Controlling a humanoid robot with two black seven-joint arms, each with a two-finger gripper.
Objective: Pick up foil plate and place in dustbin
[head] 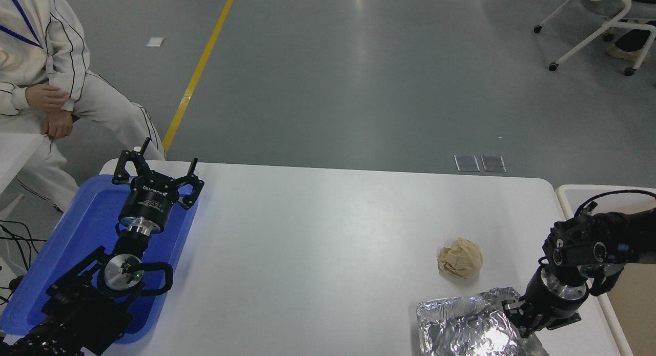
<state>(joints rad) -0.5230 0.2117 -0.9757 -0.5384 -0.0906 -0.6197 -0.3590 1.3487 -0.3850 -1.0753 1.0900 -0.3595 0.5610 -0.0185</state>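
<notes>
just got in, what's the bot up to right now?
The right gripper is down at the far right corner of the foil plate, jaws closed on its rim. The plate sits at the near right of the white table, with a crumpled paper ball just beyond it. The dustbin stands off the table's right edge. The left gripper is parked open over the blue tray. A person sits at far left.

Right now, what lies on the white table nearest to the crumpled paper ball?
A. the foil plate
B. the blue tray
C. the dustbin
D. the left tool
A: the foil plate lies just in front of the paper ball, while the blue tray sits far off at the table's left end.
</notes>
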